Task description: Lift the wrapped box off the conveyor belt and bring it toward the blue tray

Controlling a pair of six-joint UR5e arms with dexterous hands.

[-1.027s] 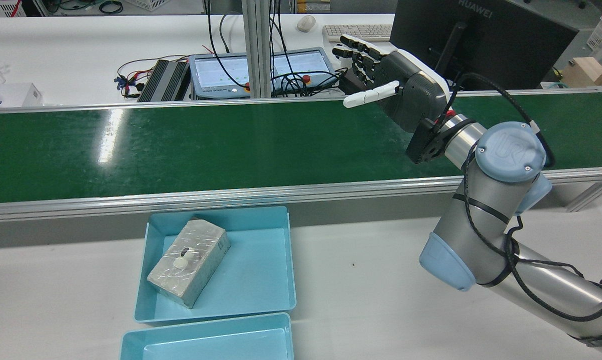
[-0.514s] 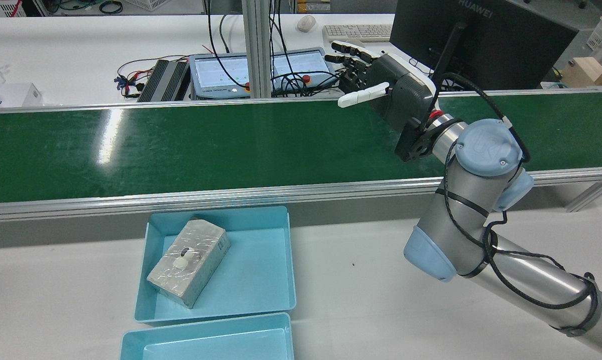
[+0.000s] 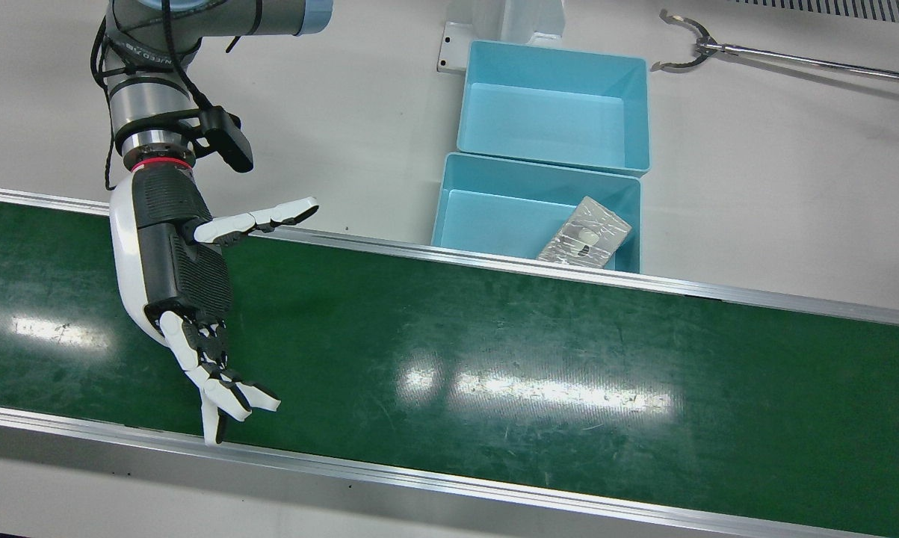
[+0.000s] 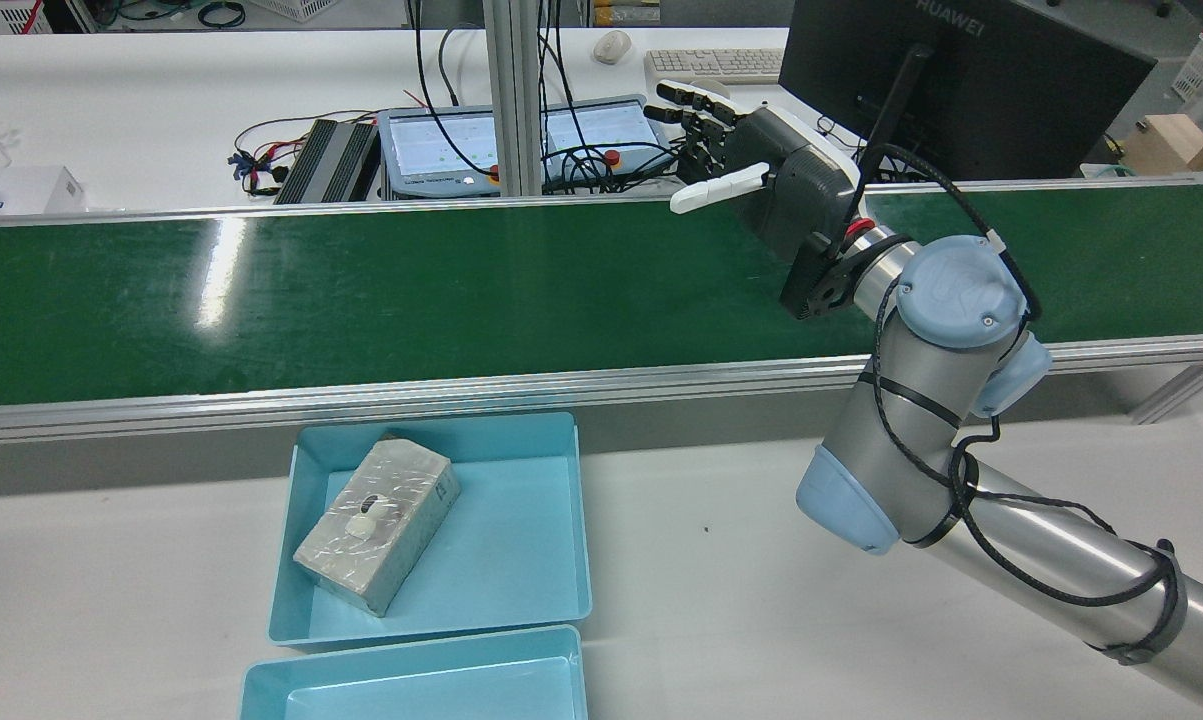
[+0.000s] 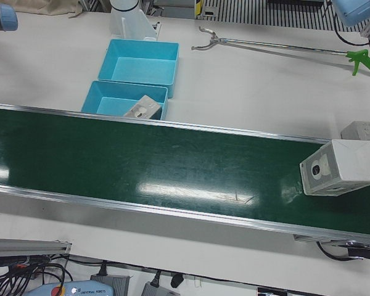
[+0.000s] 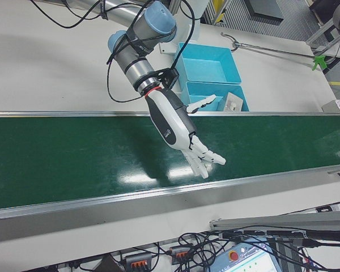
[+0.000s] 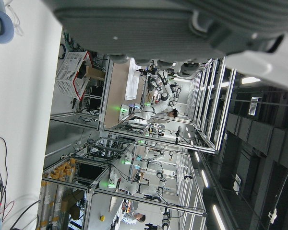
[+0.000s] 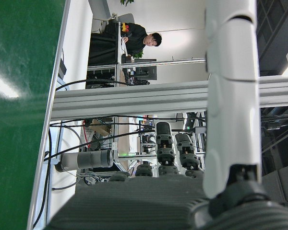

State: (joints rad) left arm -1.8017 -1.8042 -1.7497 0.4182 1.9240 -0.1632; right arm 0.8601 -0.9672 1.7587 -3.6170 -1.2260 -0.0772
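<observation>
The right hand (image 3: 184, 288) is held above the green conveyor belt (image 3: 494, 351), stretched across it from the bench side toward the far rail, palm turned sideways. Its fingers (image 3: 225, 392) are spread apart and extended, the thumb (image 3: 258, 219) is splayed out from the palm, and nothing is held. In the rear view the same hand (image 4: 771, 180) is seen at the far edge of the belt, carried by the right arm (image 4: 941, 420), which is bent at the wrist and reaches in from the bench (image 4: 741, 580). In the right-front view the hand (image 6: 178, 127) is tilted down over the belt without touching it.

The left hand is shown only by its own camera, where the grey palm (image 7: 173, 24), fingertips and white thumb are visible; whether its fingers are spread or closed cannot be told.

The wrapped box (image 4: 379, 523) is found well apart from the right hand, on the thumb's side, lying tilted inside the blue tray (image 4: 561, 560) that sits just beside the belt's near rail. A second blue tray (image 3: 554, 104) is set touching the first, on the side away from the belt, with nothing visible inside. A long metal grabber tool (image 3: 778, 60) lies on the bench beyond the trays.
</observation>
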